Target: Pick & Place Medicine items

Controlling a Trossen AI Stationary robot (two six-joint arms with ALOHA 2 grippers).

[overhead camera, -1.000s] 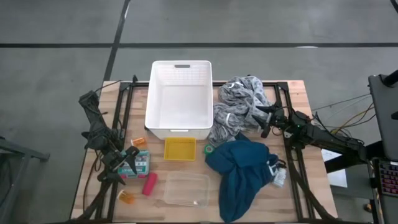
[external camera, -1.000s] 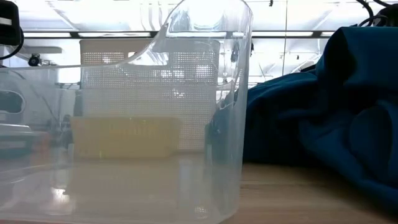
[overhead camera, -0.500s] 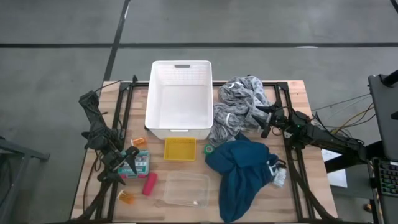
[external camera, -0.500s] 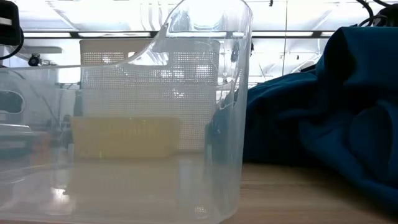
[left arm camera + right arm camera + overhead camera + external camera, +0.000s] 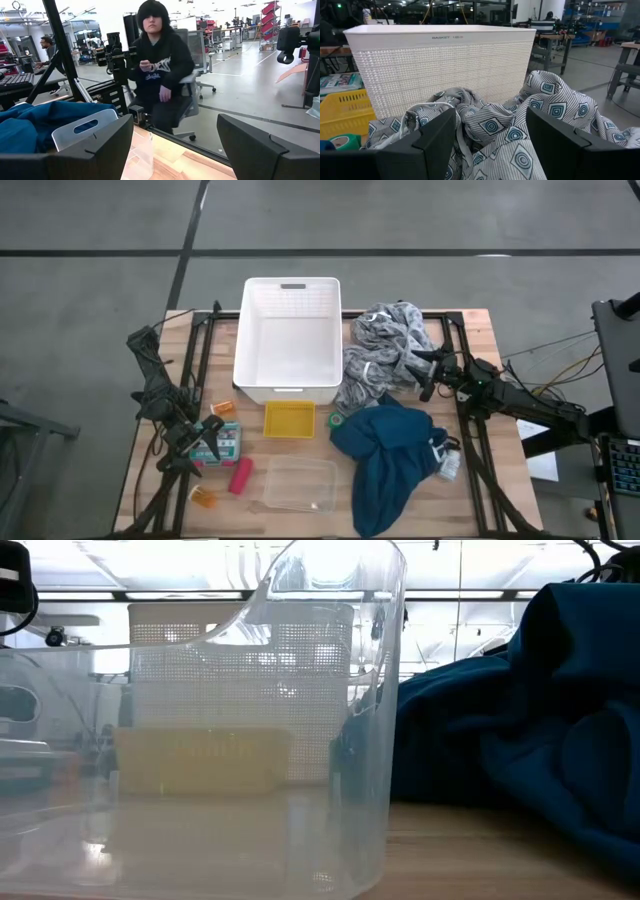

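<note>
The medicine items lie on the table's left half. A white labelled box (image 5: 220,442) rests flat, with a pink-red cylinder (image 5: 240,476) and an orange bottle (image 5: 204,497) nearer the front edge. A second orange bottle (image 5: 224,409) lies farther back. A dark green roll (image 5: 337,421) sits beside the teal cloth. My left gripper (image 5: 193,446) (image 5: 175,145) stands open and level just left of the box, with nothing between its fingers. My right gripper (image 5: 427,376) (image 5: 490,135) stands open and level over the right edge of the grey patterned cloth (image 5: 492,122).
A white basket (image 5: 288,340) stands at the back centre. A small yellow bin (image 5: 289,419) and a clear container (image 5: 298,485) sit in front of it. The teal cloth (image 5: 390,455) is heaped at the front right. A person (image 5: 160,75) sits beyond the table.
</note>
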